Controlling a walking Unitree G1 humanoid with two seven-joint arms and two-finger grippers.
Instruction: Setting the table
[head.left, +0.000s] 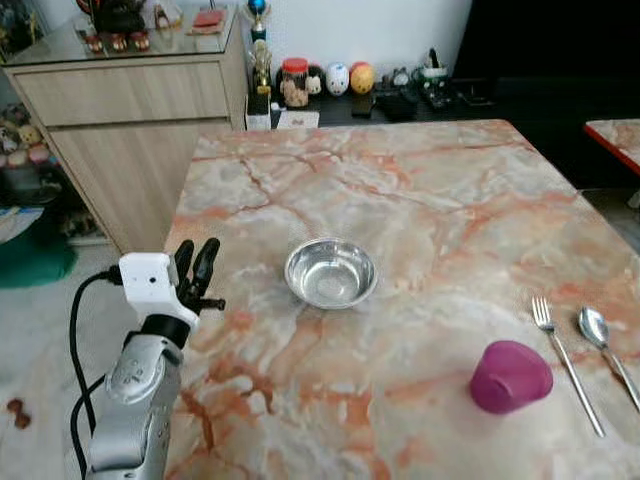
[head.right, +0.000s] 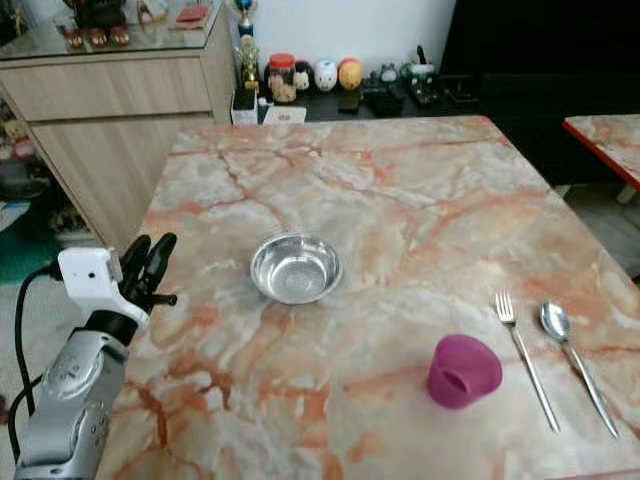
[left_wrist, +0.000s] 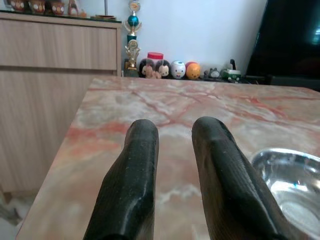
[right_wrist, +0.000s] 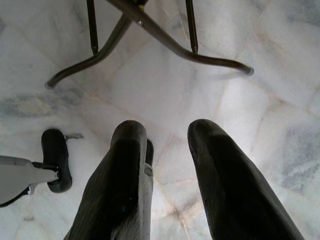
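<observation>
Now: left gripper (head.left: 197, 262) empty, fingers slightly parted, hovering at table (head.left: 420, 190) left edge. Steel bowl (head.left: 331, 272) just ahead to its right. Your step, likely: grasp bowl rim, widen first, approach low. Right gripper (right_wrist: 165, 165) idle, fingers apart, over floor. Cup (head.left: 510, 376), fork (head.left: 566, 363), spoon (head.left: 606, 343) far right.

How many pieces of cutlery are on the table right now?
2. A fork and a spoon lie side by side near the table's right edge, spoon outermost, just right of the pink cup. None look hidden.

Wooden sideboard (head.left: 130, 130), trophy (head.left: 259, 45), small figurines (head.left: 335, 78), chair legs (right_wrist: 165, 37)
</observation>
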